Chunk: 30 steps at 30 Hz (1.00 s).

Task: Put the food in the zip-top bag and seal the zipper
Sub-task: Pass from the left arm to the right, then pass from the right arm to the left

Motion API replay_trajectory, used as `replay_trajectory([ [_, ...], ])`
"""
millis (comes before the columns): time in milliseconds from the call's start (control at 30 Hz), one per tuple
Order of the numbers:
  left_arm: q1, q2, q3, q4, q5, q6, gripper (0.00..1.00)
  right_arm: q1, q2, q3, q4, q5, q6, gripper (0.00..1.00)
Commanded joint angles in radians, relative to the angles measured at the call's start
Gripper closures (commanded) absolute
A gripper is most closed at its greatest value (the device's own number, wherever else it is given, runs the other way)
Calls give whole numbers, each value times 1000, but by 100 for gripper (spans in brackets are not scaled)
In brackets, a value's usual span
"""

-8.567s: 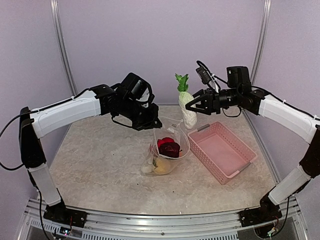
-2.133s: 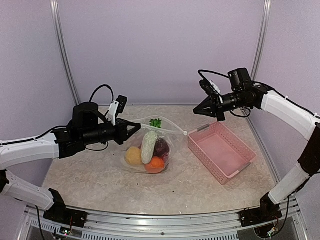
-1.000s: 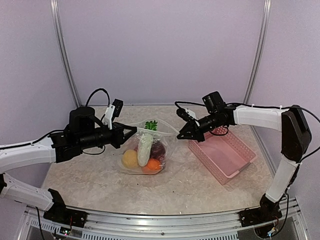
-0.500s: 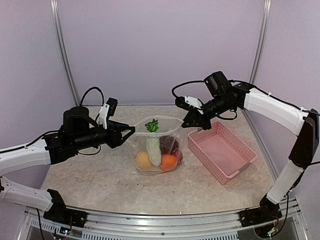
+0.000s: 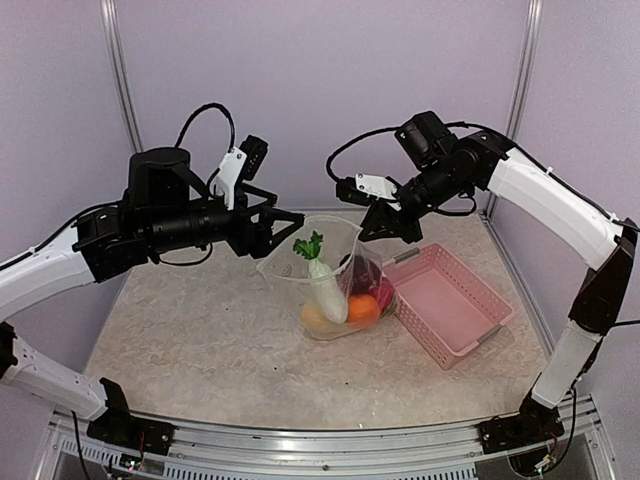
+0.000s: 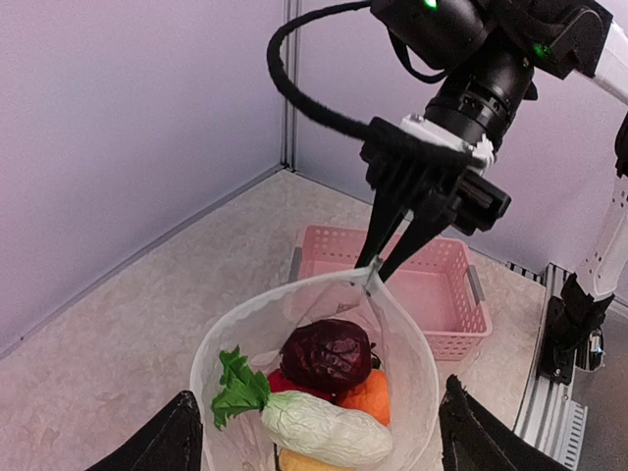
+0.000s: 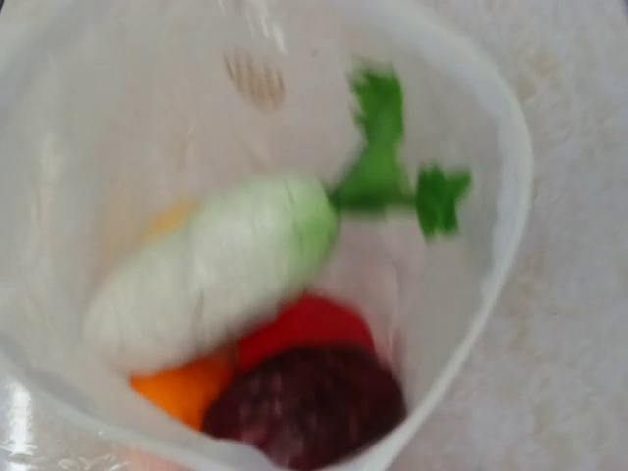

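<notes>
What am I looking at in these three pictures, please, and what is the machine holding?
It is a robot: two arms bolted at the near edge of a table. The wide picture comes from a fixed camera above and behind them; the other two come from cameras on the left and right wrists. Each arm ends in a two-fingered hand. The right hand pinches one side of the rim of a clear bag, holding its mouth up and open. The left hand is open at the opposite side; whether it touches the bag is out of view. In the bag lies toy food: a white vegetable with a green leaf, plus orange, red and dark purple pieces. A pink basket stands on the table beside it.
</notes>
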Motion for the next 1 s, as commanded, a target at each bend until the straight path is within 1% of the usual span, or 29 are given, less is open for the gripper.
replay_trajectory([
  [0,-3,111,138,-179,32,146,18,14,-21,5,-45,58,-7,100],
  [100,1,163,166,-167,67,173,15,14,-17,21,-67,40,-2,100],
  [200,13,193,153,-95,151,158,14,13,-27,21,-77,9,0,100],
  [267,17,214,139,-51,193,150,8,14,-38,19,-75,8,3,100],
  [300,18,224,141,-43,207,147,7,13,-43,15,-75,10,2,100],
  [433,21,289,163,-61,294,146,11,13,-57,-6,-68,38,1,100],
  [500,18,315,183,-88,336,149,15,13,-60,-13,-70,38,3,100],
  [633,6,372,231,-153,365,170,26,13,-68,-28,-60,35,10,100],
  [700,1,397,247,-158,384,169,29,13,-69,-39,-49,39,14,100],
  [833,-14,429,260,-129,417,155,30,6,-66,-61,-40,49,24,100],
  [900,-20,430,252,-100,433,142,28,-1,-64,-64,-43,40,25,100],
  [967,-31,420,228,-61,407,127,25,-7,-66,-65,-45,31,26,100],
])
